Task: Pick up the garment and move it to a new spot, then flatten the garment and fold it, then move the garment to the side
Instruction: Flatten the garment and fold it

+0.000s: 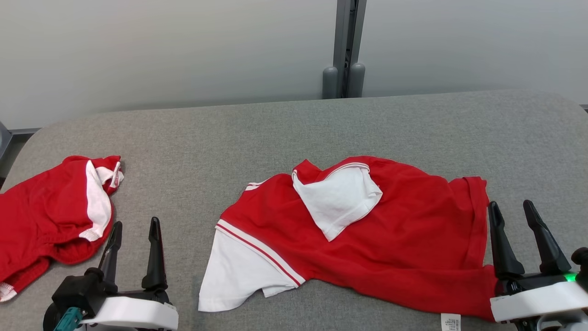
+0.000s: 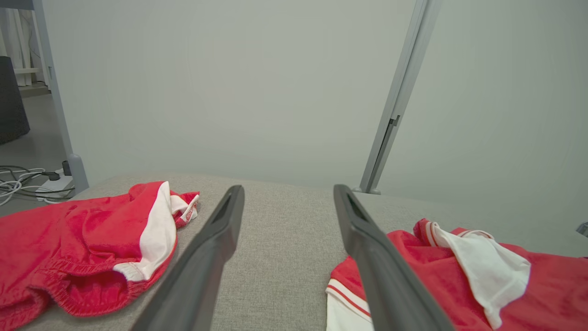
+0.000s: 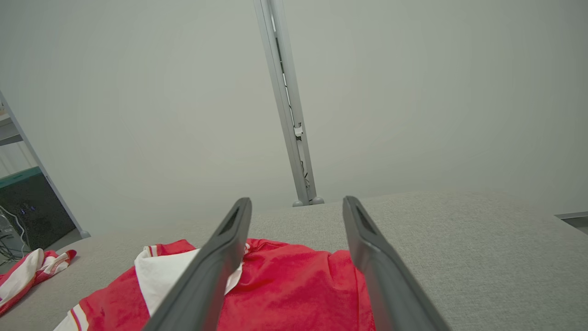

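Now left pincer (image 1: 136,222) and right pincer (image 1: 510,203) stand released, empty, flanking the red-and-white shirt (image 1: 367,230).

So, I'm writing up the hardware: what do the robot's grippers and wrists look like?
The left gripper and right gripper match: two long, black, tapering fingers on a black base, mounted on a glossy white wrist shell. The left one has a teal fitting beside its base; the right one shows a small green light.
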Tool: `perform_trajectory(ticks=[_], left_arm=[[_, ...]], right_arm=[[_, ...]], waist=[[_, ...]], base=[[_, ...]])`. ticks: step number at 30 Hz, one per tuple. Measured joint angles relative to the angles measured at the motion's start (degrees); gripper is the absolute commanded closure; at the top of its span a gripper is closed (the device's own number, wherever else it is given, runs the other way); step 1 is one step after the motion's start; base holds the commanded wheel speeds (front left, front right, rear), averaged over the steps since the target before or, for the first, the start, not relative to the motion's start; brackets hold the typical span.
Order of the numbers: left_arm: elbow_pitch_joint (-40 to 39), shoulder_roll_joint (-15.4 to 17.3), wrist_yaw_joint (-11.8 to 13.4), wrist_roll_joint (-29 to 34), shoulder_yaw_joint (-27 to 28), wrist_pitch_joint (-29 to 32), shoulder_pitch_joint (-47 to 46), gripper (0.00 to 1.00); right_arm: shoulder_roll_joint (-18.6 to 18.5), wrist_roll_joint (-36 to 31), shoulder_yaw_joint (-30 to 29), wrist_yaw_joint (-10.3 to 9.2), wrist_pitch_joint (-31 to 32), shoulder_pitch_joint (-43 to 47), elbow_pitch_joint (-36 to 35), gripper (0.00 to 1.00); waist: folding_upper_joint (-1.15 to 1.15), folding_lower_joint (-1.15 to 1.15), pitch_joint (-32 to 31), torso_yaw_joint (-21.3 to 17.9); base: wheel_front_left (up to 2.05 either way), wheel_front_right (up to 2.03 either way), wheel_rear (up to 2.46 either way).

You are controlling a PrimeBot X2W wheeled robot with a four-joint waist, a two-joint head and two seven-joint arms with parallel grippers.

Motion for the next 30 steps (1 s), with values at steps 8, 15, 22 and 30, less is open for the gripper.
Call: perform_trajectory(ticks=[8, 15, 22, 30], left_arm=[[1.93, 1.88, -2.76, -2.47, -2.33, 4.93, 1.18, 0.00], [-1.25, 3.61, -3.01, -5.02, -4.27, 19.83, 4.75, 0.00], [-2.05, 4.01, -2.48, -6.14, -5.90, 28.20, 5.53, 0.00], [-1.11, 5.04, -2.48, -6.02, -6.97, 30.54, 4.16, 0.00]], right_arm=[[-7.76, 5.02, 3.74, 0.00, 4.09, 1.00, 1.31, 0.00], [-16.34, 13.69, 3.83, 0.00, 14.93, 6.06, -1.54, 0.00], [-17.53, 15.17, 6.44, 0.01, 23.21, 9.14, 0.03, 0.00], [-15.82, 15.12, 10.95, 0.01, 23.84, 6.28, 5.88, 0.00]], waist=[[0.00, 0.00, 0.03, -0.75], [0.00, 0.00, 0.50, -1.24], [0.00, 0.00, 1.43, -1.88], [0.00, 0.00, 2.48, -2.04]], base=[[0.00, 0.00, 0.00], [0.00, 0.00, 0.00], [0.00, 0.00, 0.00], [0.00, 0.00, 0.00]])
